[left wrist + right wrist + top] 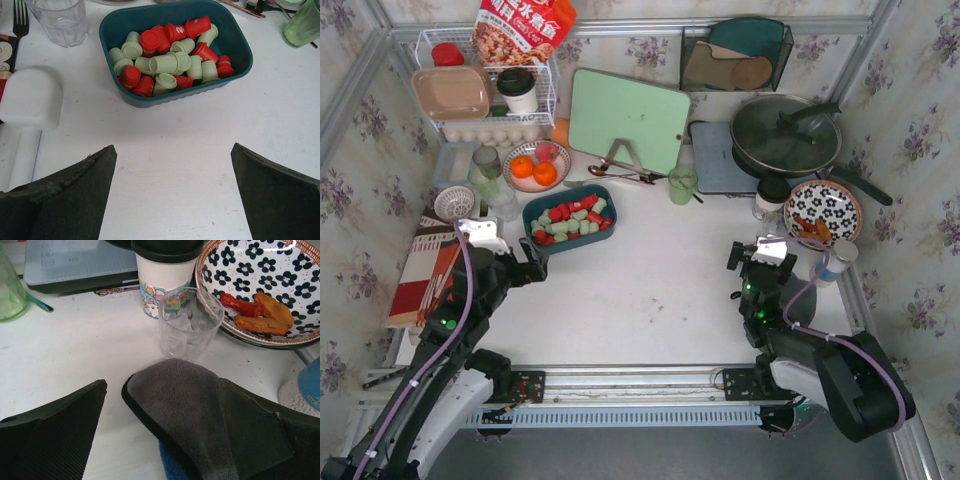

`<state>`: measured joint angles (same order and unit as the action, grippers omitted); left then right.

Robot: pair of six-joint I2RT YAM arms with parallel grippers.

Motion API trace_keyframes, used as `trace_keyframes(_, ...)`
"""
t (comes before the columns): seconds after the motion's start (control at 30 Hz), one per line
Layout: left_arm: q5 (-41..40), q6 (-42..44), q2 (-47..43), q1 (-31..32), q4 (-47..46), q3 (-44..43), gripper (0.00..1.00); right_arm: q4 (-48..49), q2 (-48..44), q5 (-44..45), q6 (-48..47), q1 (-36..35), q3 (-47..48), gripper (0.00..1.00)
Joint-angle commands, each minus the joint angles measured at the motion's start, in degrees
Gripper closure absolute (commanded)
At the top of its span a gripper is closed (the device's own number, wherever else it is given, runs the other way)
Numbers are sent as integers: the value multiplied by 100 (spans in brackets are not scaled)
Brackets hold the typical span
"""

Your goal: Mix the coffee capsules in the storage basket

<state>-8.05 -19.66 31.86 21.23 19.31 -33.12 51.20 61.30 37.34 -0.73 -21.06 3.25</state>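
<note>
The dark teal storage basket point(530, 214) stands left of the table's middle. It holds a jumbled pile of red and mint green coffee capsules point(570, 218). In the left wrist view the basket point(175, 98) and its capsules point(170, 62) lie straight ahead. My left gripper point(535, 263) hangs just short of the basket's near side, jaws wide open and empty point(173, 147). My right gripper point(758, 258) is far off at the right, open point(165, 385). A grey cloth with a blue underside point(190, 400) lies against its right finger.
A clear glass point(57, 20), a white scoop point(30, 100) and a green cup point(302, 25) flank the basket. A plate of oranges point(535, 168) and a mint cutting board point(625, 120) stand behind it. A clear glass point(190, 322), a mug point(160, 282) and a flowered plate point(260, 270) face the right gripper.
</note>
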Motion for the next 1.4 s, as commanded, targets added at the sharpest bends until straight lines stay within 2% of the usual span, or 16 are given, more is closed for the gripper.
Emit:
trace_keyframes(0.0,38,-21,70,-5,-271,4,1,1275,295,-378,140,226,-72,0)
trace_keyframes(0.2,-9,13,93,-5,-265,0,1,2606,853,-937,-53,304,-273,0)
trace_keyframes(0.5,-19,25,119,-5,-274,14,1,2945,1162,-1126,-108,306,-216,0)
trace_keyframes(0.8,-11,15,145,-5,-288,21,1,2282,1231,-1325,-49,380,131,0)
trace_keyframes(1.03,-3,13,107,-5,-275,17,1,1663,1205,-1889,220,811,393,0)
trace_keyframes(1.1,-1,9,85,-6,-263,16,1,1708,1243,-1963,30,901,384,0)
trace_keyframes(1.23,6,8,34,-6,-261,17,1,3265,1805,-2226,-421,1014,49,0)
trace_keyframes(1.37,-3,16,38,-5,-261,16,1,5234,3087,-2731,-747,1025,-358,0)
